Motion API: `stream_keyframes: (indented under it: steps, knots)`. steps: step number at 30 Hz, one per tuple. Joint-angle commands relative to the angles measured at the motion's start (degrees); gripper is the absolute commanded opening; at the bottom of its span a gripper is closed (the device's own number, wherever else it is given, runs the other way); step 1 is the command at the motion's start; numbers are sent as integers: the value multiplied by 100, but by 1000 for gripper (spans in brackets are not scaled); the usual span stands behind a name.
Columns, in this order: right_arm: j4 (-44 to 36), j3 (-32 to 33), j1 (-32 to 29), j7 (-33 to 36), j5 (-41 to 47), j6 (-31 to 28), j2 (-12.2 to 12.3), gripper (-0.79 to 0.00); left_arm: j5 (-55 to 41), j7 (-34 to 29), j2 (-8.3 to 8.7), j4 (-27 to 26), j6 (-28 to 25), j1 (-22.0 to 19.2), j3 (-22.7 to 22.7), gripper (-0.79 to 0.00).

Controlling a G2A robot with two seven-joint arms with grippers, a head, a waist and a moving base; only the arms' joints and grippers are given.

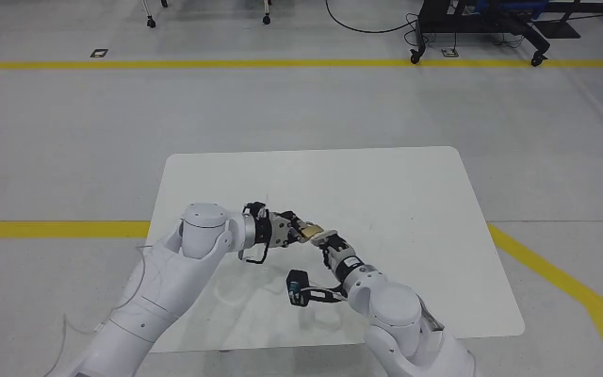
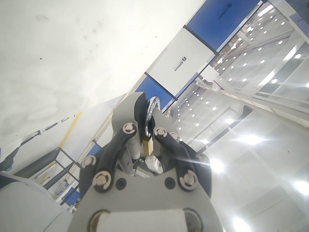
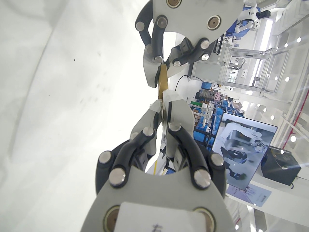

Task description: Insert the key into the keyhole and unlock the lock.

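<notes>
Left claw (image 3: 160,72) clamps small brass padlock (image 3: 163,80); right claw (image 3: 164,105), tip-to-tip opposite, pinches silver metal key (image 3: 164,117) against padlock.

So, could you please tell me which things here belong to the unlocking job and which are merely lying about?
Job in hand: brass padlock in left claw; key in right claw.
Lying about: white table, monitor, black box, wheeled frame.

Brass-gold lock (image 3: 163,80), white table (image 1: 415,217), yellow floor stripes (image 1: 283,64)
</notes>
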Motion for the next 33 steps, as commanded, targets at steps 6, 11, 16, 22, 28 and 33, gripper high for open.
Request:
stream_keyframes:
  steps: [6, 11, 16, 22, 28, 33]
  knots:
    - [-25, 77, -35, 33, 52, -22, -15, -523, -1, 25, -2, -9, 11, 19, -20, -785]
    - [-101, 159, -97, 36, 60, -18, -15, -523, 1, 28, -9, 7, 21, 18, -15, -785]
    - [-155, 223, -192, -17, 139, 30, -17, -597, 18, 47, -14, 21, 23, 10, -15, -785]
    - [-168, 275, -261, -33, 176, 32, -20, -785, 34, 41, -16, 32, 0, 2, -34, -785]
    - [-124, 233, -206, -11, 172, 30, -43, -785, 47, 42, -16, 11, 14, 9, -45, -785]
    - [-21, 159, -93, 6, 201, 35, -77, -785, 51, 39, -15, -14, 8, 23, -63, -785]
